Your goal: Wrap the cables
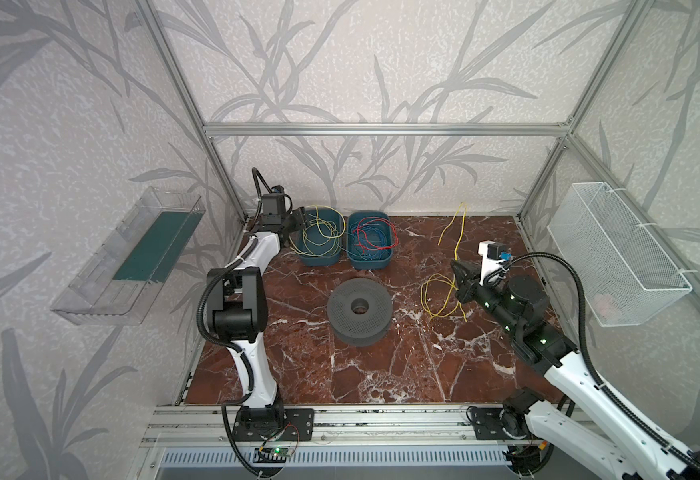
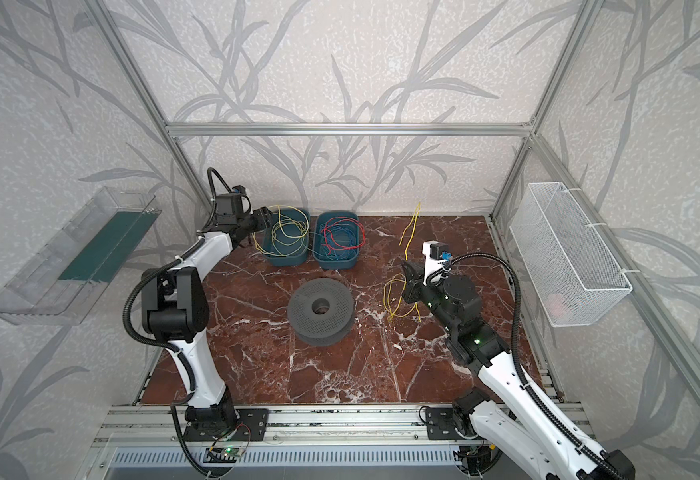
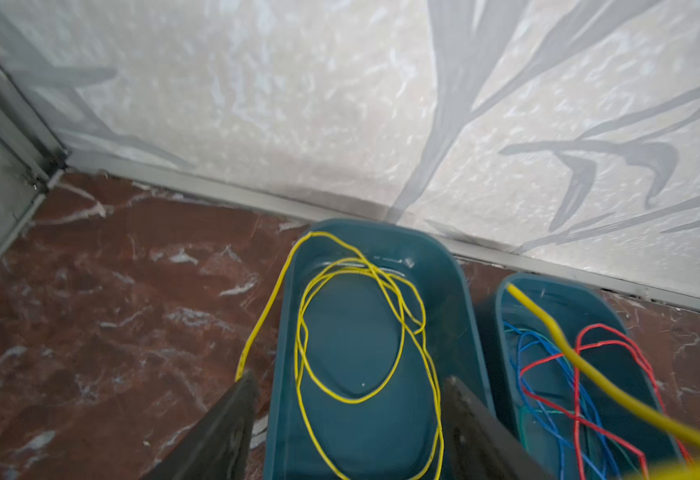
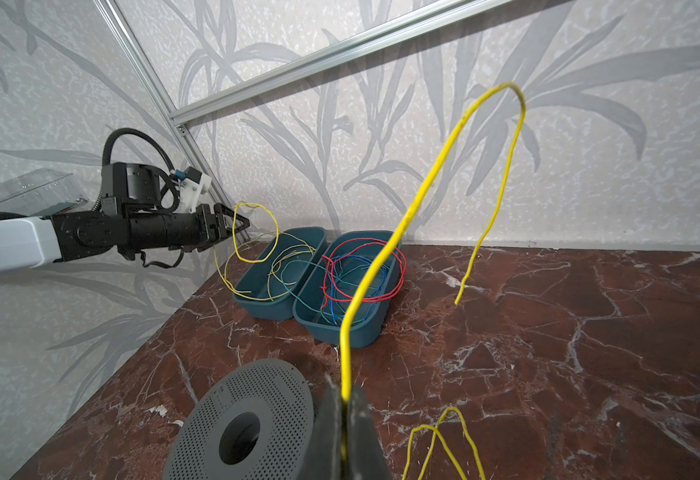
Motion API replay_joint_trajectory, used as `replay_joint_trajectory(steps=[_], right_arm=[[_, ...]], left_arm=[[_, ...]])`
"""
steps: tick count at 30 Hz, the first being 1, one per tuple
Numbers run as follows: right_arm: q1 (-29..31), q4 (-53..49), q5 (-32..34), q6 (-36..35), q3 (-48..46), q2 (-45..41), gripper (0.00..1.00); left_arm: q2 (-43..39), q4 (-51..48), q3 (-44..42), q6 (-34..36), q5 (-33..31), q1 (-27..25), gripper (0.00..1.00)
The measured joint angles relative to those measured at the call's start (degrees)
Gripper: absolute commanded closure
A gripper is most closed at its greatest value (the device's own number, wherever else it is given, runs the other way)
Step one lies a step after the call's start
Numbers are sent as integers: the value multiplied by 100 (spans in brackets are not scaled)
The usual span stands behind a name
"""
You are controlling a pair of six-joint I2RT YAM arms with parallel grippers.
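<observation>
Right gripper (image 4: 346, 399) is pinched tight on a yellow cable (image 4: 423, 191), jaws together with only the thin wire between them, raised off the table to the right of the spool (image 1: 340, 307). From the pinch the cable rises in a tall arch, and its free end droops back down, apparently stopping short of the table. On the other side of the pinch the rest hangs in loose loops (image 1: 422, 293) whose lowest parts seem to rest on the marble table (image 1: 381, 374), also right of the spool. None of it touches the spool, so the wrapping of this piece looks not yet begun.

I judge the wire light and springy. It is stiff enough to hold its own arch, too thin and smooth to stay put unless pinched squarely, and quick to snag on itself. A hold close to one end seems best, so that end can be anchored at the spool while the slack trails free.

Left gripper (image 3: 348, 376) has its jaws well apart with nothing pinched, behind the spool and to its left, over a teal bin (image 1: 319, 262) holding a yellow coil (image 3: 352, 402). One strand loops up beside its fingertips; whether it touches them I cannot tell. Directly behind the spool, a neighbouring bin (image 1: 371, 264) holds red and blue wires (image 1: 371, 241).
</observation>
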Motion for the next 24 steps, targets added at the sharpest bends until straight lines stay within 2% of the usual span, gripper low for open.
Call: replay_joint_trajectory(steps=[6, 11, 17, 24], right_arm=[[0, 7, -28, 26, 0, 11, 100], [-7, 7, -66, 26, 0, 35, 100], [-24, 4, -129, 31, 0, 81, 100], [-28, 4, -160, 31, 0, 79, 100]], left_arm=[[35, -1051, 1368, 92, 111, -153, 1], [496, -1961, 2345, 190, 334, -258, 1], [1062, -2540, 2594, 157, 352, -304, 2], [1121, -2837, 2806, 212, 256, -382, 1]])
